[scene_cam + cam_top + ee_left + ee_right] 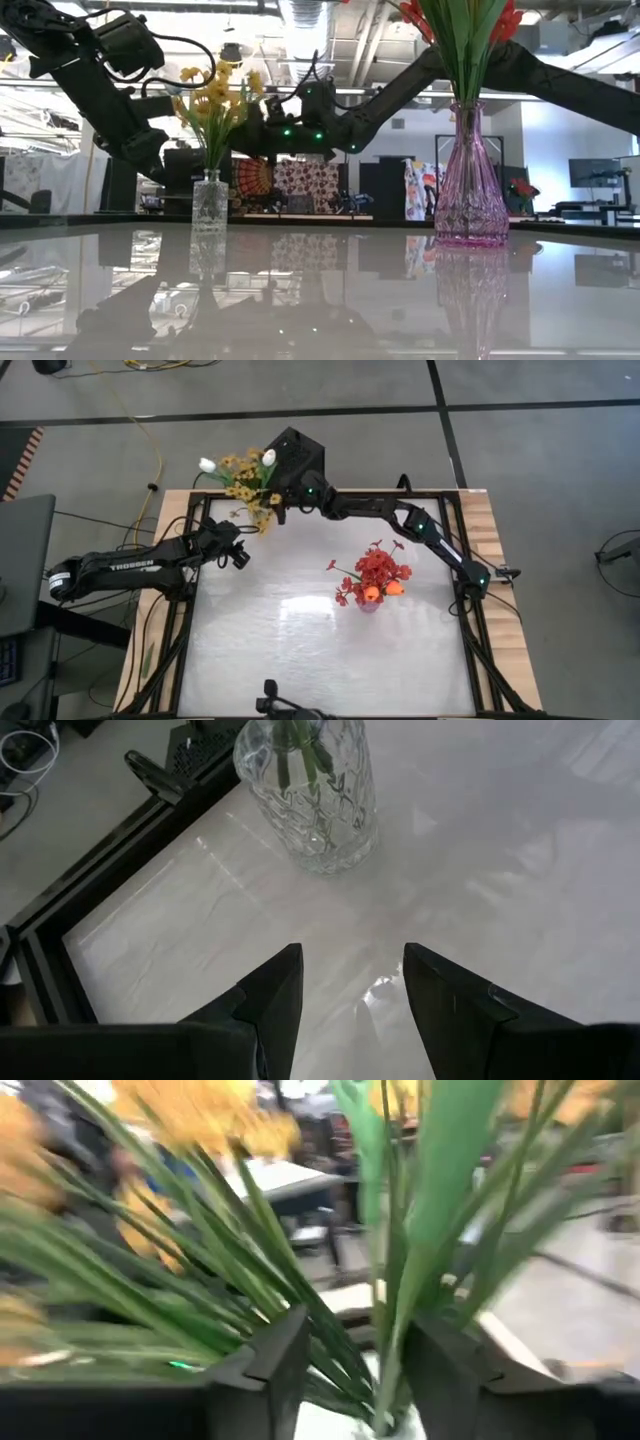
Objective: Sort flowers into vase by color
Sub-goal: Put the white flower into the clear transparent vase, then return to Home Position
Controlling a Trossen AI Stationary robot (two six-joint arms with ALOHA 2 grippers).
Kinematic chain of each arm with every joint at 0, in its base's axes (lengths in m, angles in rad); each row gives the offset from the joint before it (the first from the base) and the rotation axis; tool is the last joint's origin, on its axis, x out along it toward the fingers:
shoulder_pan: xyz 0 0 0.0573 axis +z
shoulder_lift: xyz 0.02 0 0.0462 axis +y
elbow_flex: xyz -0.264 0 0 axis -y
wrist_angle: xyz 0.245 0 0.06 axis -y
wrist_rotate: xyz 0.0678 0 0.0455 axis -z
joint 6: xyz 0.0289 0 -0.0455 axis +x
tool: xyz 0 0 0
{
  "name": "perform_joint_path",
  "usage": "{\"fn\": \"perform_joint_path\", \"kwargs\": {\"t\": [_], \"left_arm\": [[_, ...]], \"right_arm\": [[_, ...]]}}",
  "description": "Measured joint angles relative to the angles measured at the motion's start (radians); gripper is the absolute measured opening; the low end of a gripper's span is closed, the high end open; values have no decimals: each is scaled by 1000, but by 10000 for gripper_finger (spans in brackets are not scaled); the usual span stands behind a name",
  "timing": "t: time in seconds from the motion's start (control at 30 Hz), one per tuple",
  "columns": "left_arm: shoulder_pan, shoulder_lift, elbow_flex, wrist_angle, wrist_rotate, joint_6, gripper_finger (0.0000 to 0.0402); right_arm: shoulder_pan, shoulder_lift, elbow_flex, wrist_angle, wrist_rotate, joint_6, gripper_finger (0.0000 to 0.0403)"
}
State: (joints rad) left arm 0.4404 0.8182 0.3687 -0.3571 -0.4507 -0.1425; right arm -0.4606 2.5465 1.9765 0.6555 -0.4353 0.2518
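A clear glass vase (210, 205) stands at the table's far left and holds yellow sprays (243, 472) and white tulips (207, 464). A pink vase (470, 190) right of centre holds red sprays (380, 568) and orange tulips (372, 593). My right gripper (272, 498) reaches across to the clear vase's bunch. It is open (355, 1360), with green stalks (385, 1370) between its fingers. My left gripper (240, 552) hovers open and empty (350, 985) above the table, just near of the clear vase (310, 790). My right gripper's open fingers (285, 1355) stand on either side of several green stalks (390, 1330) of the bunch in the clear vase, above the vase's mouth. I cannot tell whether a finger touches a stalk. The stalks stand upright in the vase.
A black frame (190, 510) runs round the white tabletop. The wooden table edge (495, 540) shows at the right. The pink vase (368, 603) stands near my right arm's forearm. Open tabletop lies toward the near edge (320, 660).
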Motion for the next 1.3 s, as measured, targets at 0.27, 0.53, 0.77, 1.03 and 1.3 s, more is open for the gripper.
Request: {"fn": "perform_joint_path", "kwargs": {"t": [0.27, 0.53, 0.77, 1.03, 1.3], "left_arm": [[0, 0, 0, 5, 0, 0, 164], [-1, 0, 0, -11, 48, 0, 164], [-1, 0, 0, -41, 53, 0, 164], [-2, 0, 0, -36, 63, 0, 164], [-40, -3, 0, 32, 227, -22, 164]], "right_arm": [[-34, 0, 52, 1, -179, 176, 241], [-74, -1, 160, -300, -356, 206, 236], [-102, -59, 216, -773, -335, -56, 222], [-126, -244, 220, -1308, -101, -389, 214], [-126, -460, 194, -1695, 26, -547, 198]]}}
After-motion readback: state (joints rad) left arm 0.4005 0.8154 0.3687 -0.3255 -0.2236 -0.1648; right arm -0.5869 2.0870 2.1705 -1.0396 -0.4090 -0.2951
